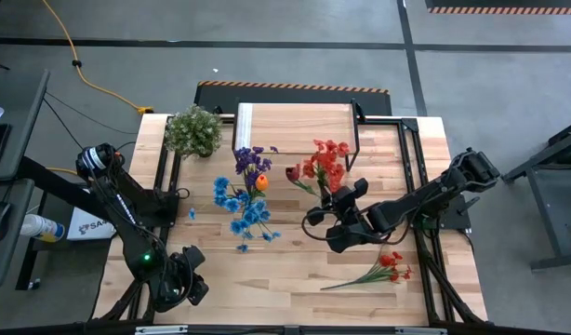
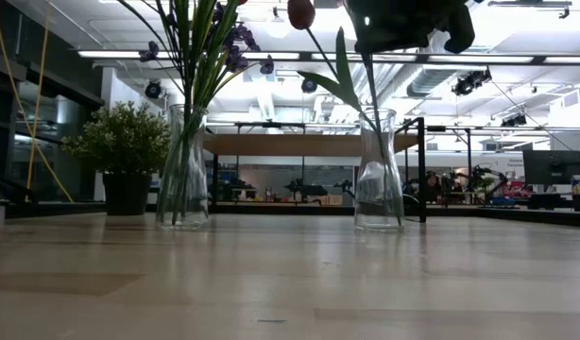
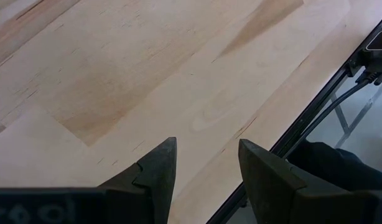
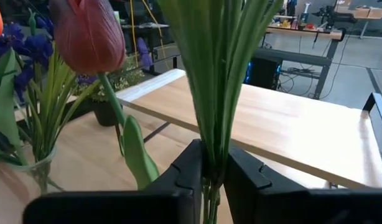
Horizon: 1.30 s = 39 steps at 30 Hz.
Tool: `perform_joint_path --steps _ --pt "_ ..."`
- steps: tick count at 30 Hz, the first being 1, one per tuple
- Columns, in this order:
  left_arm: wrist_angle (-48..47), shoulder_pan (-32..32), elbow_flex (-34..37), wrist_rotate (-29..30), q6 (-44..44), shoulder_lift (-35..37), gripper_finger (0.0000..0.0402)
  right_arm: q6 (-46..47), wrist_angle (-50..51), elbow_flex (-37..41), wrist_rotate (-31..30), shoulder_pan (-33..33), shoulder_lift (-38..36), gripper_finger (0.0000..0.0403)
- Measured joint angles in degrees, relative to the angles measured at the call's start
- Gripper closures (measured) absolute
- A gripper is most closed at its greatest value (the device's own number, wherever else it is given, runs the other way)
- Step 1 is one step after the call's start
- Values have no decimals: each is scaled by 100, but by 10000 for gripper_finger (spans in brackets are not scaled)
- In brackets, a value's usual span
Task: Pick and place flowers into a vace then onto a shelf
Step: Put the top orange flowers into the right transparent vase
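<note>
Two clear glass vases stand on the table. The left vase [image 2: 184,170] holds blue, purple and orange flowers [image 1: 246,191]. The right vase [image 2: 378,175] holds a dark maroon tulip [image 4: 85,34]. My right gripper [image 1: 349,197] hovers over the right vase, shut on a bunch of red flowers [image 1: 327,163]. Another red flower [image 1: 383,270] lies flat on the table near the right edge. The shelf [image 1: 295,126] stands at the far side. My left gripper [image 3: 206,155] is open, low over the bare near-left corner [image 1: 191,287]. My right gripper [image 4: 214,158] pinches the bunch of green stems [image 4: 214,134] between its two fingers, which lie across the stems. The bunch stands upright, with the blooms above the fingers. The lower stems [image 2: 370,104] run down to the right vase's mouth; how deep they reach does not show.
A bushy pale-green potted plant [image 1: 194,130] stands at the far left beside the shelf. Black frame rails [image 1: 418,177] run along the table's sides. Bare wood [image 1: 285,279] lies along the near edge between the arms.
</note>
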State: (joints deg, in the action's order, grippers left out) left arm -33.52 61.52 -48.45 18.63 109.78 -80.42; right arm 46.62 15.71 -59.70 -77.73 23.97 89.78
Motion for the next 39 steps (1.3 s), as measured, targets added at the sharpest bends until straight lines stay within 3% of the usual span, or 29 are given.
perform_joint_path --steps 17,39 --pt "4 2 1 0 0 -1 195 495 474 0 565 0 -2 315" --pt "4 0 2 0 -2 0 195 444 733 0 1126 4 -4 232"
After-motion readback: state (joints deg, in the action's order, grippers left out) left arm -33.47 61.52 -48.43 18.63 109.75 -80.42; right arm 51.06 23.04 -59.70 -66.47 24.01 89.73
